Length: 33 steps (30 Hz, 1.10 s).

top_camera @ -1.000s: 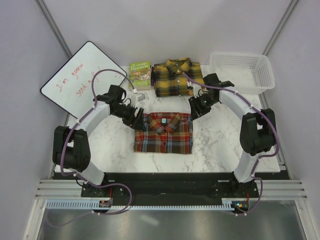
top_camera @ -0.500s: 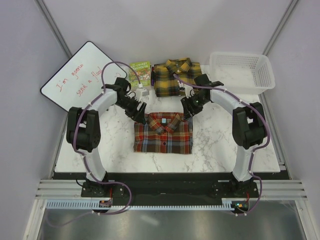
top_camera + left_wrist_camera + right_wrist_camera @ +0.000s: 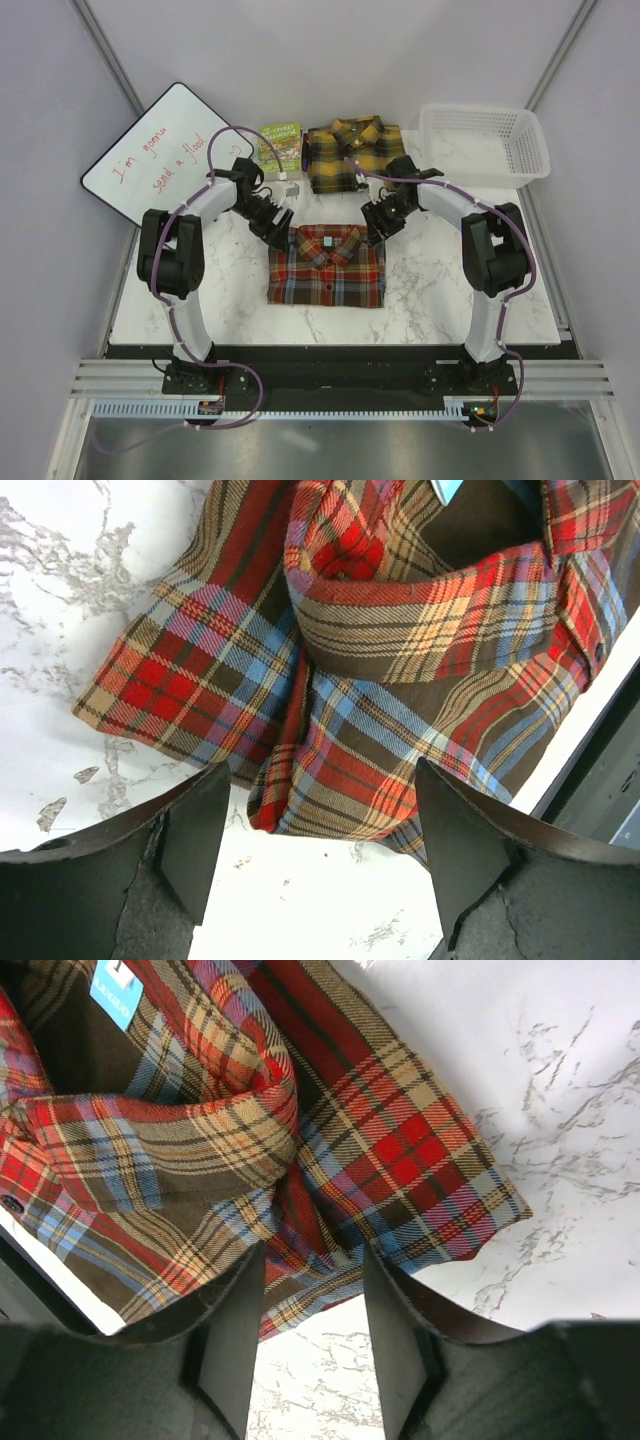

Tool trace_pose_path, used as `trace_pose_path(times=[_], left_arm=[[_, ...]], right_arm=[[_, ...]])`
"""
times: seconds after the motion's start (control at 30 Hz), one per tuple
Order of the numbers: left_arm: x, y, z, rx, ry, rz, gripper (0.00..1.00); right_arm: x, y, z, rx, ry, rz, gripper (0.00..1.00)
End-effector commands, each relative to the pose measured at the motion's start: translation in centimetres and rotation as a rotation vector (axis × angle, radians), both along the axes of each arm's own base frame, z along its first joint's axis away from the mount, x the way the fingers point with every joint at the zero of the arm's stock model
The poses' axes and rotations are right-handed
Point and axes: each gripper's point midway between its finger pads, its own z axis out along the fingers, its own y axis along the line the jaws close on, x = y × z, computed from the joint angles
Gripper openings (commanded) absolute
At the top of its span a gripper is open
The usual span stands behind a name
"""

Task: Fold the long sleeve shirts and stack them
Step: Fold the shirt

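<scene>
Red-brown shirt (image 3: 327, 265), cropped in both wrist views.

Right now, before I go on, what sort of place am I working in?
Probably a robot test cell, not a home: plain partition walls box in a marble table, a handwritten whiteboard sits at the left, and a red shirt and a yellow shirt lie staged as props.

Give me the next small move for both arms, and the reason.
Probably lower both and close on the collar-end corners of the red-brown shirt. The left gripper and right gripper each hover with jaws open, a folded corner between them, not gripping it. The shirt lies apart from the folded yellow shirt, so it likely needs lifting to stack.
</scene>
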Motion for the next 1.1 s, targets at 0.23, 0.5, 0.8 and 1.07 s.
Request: trace_pose_path(times=[0.23, 0.5, 0.8, 1.07], left_arm=[[0.5, 0.7, -0.2, 0.021, -0.036, -0.034, 0.73], [-0.5, 0.7, -0.1, 0.008, -0.017, -0.058, 0.52], [-0.1, 0.5, 0.8, 0.0, -0.031, -0.05, 0.12], [0.9, 0.1, 3.1, -0.018, -0.093, -0.036, 0.02]], right_arm=[[-0.2, 0.8, 0.9, 0.041, -0.025, 0.047, 0.19], [-0.4, 0.6, 1.3, 0.036, -0.038, 0.044, 0.0], [-0.5, 0.0, 2.7, 0.048, -0.067, 0.032, 0.0], [-0.3, -1.2, 3.4, 0.048, -0.091, 0.018, 0.0]])
